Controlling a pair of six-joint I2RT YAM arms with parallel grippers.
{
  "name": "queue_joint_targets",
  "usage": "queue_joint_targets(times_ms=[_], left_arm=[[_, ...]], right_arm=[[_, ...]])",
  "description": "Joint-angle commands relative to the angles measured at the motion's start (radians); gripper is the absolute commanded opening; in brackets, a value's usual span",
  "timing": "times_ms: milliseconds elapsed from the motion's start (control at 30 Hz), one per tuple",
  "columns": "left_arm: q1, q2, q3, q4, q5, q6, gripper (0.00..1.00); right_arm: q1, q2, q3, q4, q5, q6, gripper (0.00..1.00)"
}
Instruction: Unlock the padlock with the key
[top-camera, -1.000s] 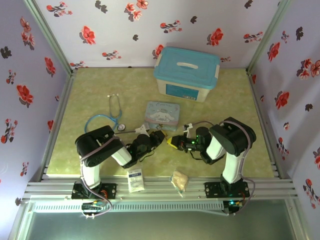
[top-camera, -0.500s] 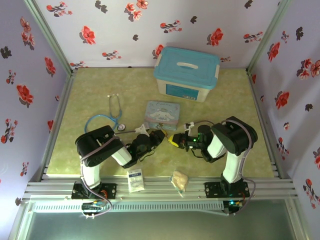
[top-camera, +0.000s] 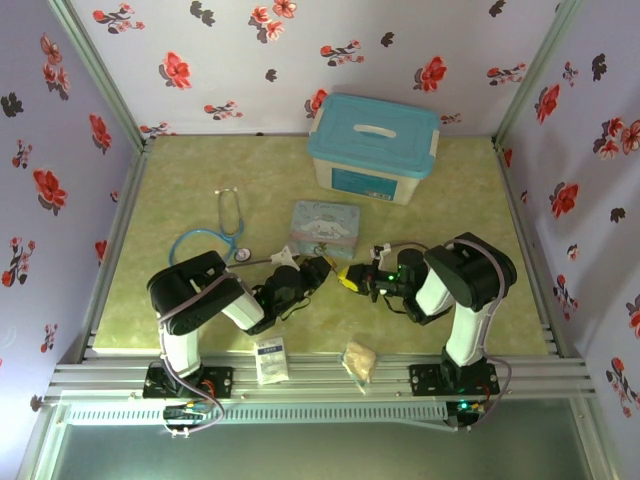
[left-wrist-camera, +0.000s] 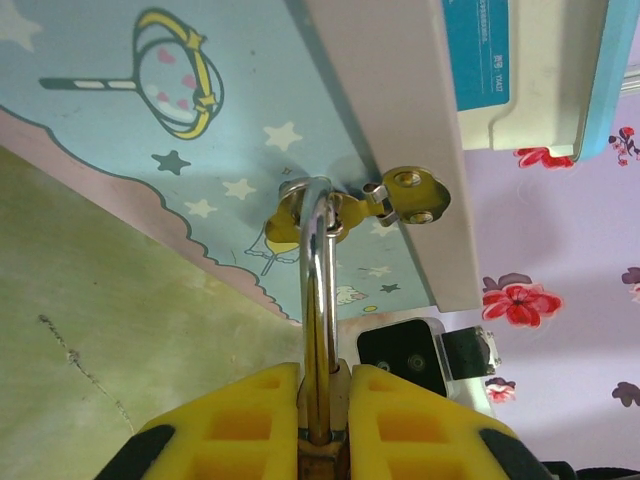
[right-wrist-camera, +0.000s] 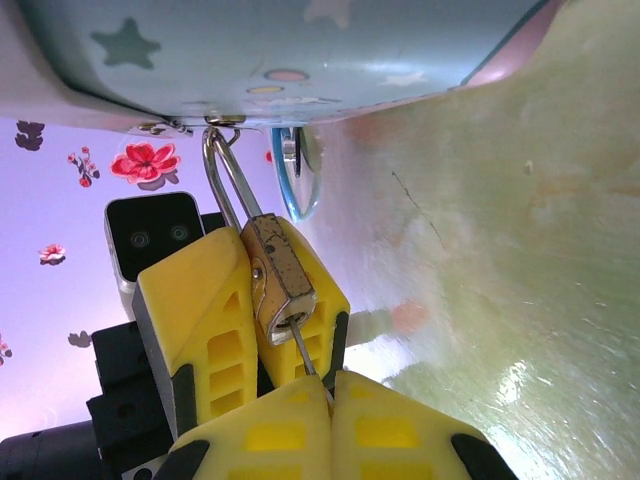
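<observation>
The key (right-wrist-camera: 306, 352) is mostly hidden, pinched by the closed right gripper (right-wrist-camera: 330, 388); the padlock (right-wrist-camera: 280, 285) is clamped by the left gripper (left-wrist-camera: 323, 385), close under the cartoon tin (left-wrist-camera: 200, 120) edge.

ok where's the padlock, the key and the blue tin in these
padlock (right-wrist-camera: 278, 272): right wrist view, on its brass body
key (right-wrist-camera: 308, 354): right wrist view, on the thin shaft below the keyhole
blue tin (left-wrist-camera: 240, 110): left wrist view, on its starred blue face

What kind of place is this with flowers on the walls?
Probably a small robot practice booth: flowered walls box in a green table, two arms are bolted to a metal rail, and props like a stethoscope lie about.
</observation>
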Motion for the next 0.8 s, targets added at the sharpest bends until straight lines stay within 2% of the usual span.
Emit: queue_joint_targets(times_ms=[0, 133, 500, 767], left_arm=[[-0.029, -0.062, 0.034, 0.096, 0.083, -0.008, 0.0], [-0.03, -0.042, 0.051, 0.095, 0.081, -0.018, 0.0], [-0.033, -0.03, 0.059, 0.095, 0.055, -0.025, 0.0], [-0.04, -0.003, 0.07, 0.093, 0.055, -0.034, 0.0]], right_arm=[[-0.015, 0.002, 0.032, 0.021, 0.095, 0.036, 0.0], [-0.008, -0.027, 0.008, 0.02, 0.142, 0.061, 0.0], [0.099, -0.103, -0.088, 0.02, 0.482, 0.113, 0.0], [0.219, -0.067, -0.022, 0.021, 0.547, 0.129, 0.0]])
